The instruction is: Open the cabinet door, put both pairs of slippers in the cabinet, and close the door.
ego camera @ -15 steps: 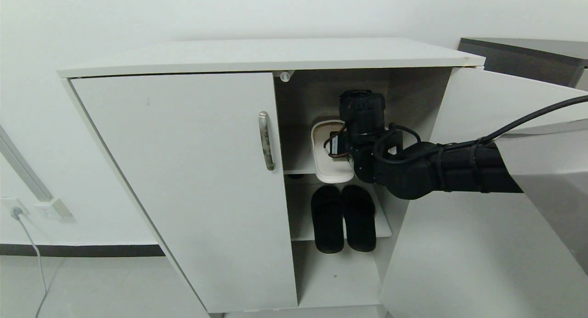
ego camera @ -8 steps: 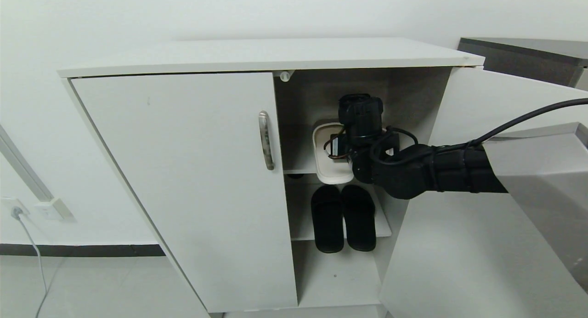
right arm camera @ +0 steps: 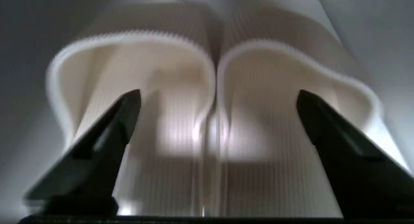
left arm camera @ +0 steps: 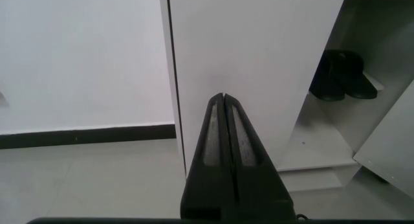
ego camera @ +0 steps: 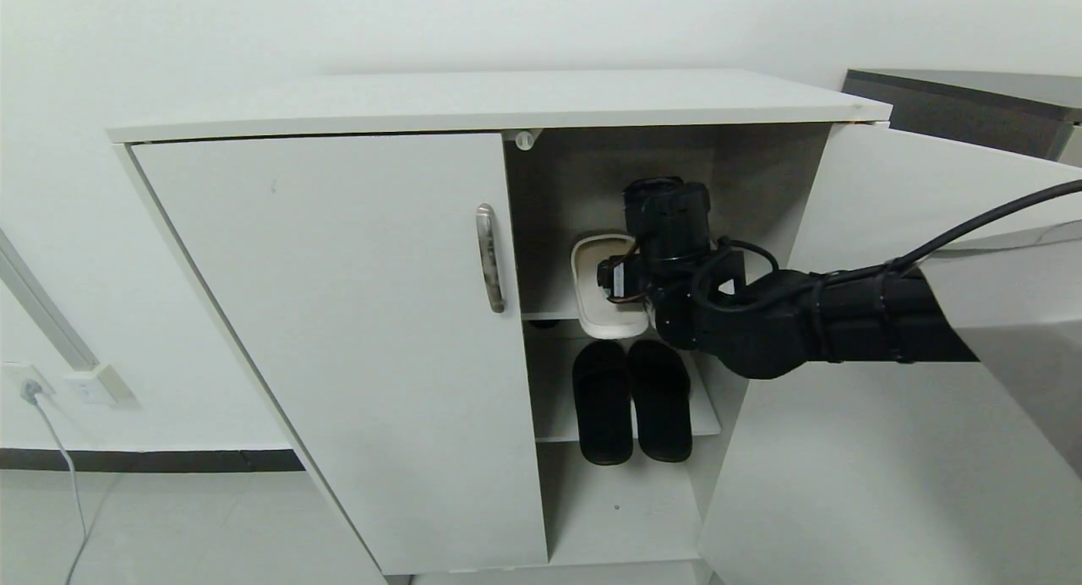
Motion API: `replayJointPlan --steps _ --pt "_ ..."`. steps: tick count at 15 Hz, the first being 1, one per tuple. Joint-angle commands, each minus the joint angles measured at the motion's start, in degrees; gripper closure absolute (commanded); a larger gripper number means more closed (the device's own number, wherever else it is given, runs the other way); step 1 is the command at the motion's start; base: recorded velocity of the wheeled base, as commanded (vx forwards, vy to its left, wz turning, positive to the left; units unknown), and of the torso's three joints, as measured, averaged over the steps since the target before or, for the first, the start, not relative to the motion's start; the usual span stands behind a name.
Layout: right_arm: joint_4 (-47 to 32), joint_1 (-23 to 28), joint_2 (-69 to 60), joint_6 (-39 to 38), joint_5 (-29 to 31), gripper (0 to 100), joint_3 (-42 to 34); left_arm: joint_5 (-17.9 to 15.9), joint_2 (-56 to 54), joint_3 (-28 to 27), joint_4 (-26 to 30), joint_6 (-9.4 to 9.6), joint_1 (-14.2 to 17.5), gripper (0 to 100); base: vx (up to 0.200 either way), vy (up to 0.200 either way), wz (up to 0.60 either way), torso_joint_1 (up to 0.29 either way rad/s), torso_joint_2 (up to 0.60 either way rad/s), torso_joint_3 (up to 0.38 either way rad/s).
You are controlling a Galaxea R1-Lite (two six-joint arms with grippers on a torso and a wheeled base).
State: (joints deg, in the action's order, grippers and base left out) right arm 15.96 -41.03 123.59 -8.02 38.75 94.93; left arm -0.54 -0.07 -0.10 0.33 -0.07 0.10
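**Change.** Over the last second the right arm has sunk slightly inside the upper compartment. The heel end of the pair of white slippers (ego camera: 607, 319) has shifted a little on the upper shelf (ego camera: 549, 313), where it now overhangs the front edge. The right gripper (right arm camera: 218, 100) is spread wide, with one finger on each side of the pair and, as far as can be told, clear of it. It is judged that the second pair has been set down and let go. Withdrawing the arm and closing the door are what remain.

**Layout.** Nearest, outside the cabinet (ego camera: 507, 99), the left gripper (left arm camera: 223, 98) is held low, facing the closed left door (ego camera: 338, 331). Its two flat fingers are pressed together with nothing between them. The open right door (ego camera: 845, 467) is swung out to the near right. On the middle shelf (ego camera: 706, 423) the pair of black slippers (ego camera: 632, 399) is laid side by side, heel ends nearest.

**Materials.**
- The cabinet panels are smooth, matt white board with square edges.
- The handle (ego camera: 488, 259) is a slim, curved metal bar.
- The black slippers are matt, rounded slides.
- The white slippers are of a soft-looking moulded material, finely ribbed across straps and footbeds, with thick rounded rims.
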Motion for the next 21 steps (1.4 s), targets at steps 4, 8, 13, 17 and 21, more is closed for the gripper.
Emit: replayJointPlan --steps 4,8,13,17,21 --pt "0.9 -5.9 -15.7 -0.2 1.2 0 -16.1 0.0 0.1 0.0 0.0 -0.01 0.0 100 0.0 0.0 0.0 0.0 0.0 0.0" --pt "6.0 -9.9 -21.9 -0.4 -0.3 0 -26.1 0.1 0.1 0.0 0.0 -0.1 0.0 100 0.0 0.0 0.0 0.0 0.0 0.0" --pt "25.4 -11.4 -25.0 1.6 -9.2 0 -44.0 0.1 0.1 0.0 0.0 -0.1 0.0 100 0.0 0.0 0.0 0.0 0.0 0.0" --pt "25.9 -11.4 -23.0 2.3 -9.5 100 -43.8 0.0 0.1 0.0 0.0 -0.1 0.0 100 0.0 0.0 0.0 0.0 0.0 0.0" --pt "26.0 -11.5 -22.2 2.3 -9.1 100 -43.8 0.0 0.1 0.0 0.0 -0.1 0.0 100 -0.05 0.0 0.0 0.001 0.0 -0.001"
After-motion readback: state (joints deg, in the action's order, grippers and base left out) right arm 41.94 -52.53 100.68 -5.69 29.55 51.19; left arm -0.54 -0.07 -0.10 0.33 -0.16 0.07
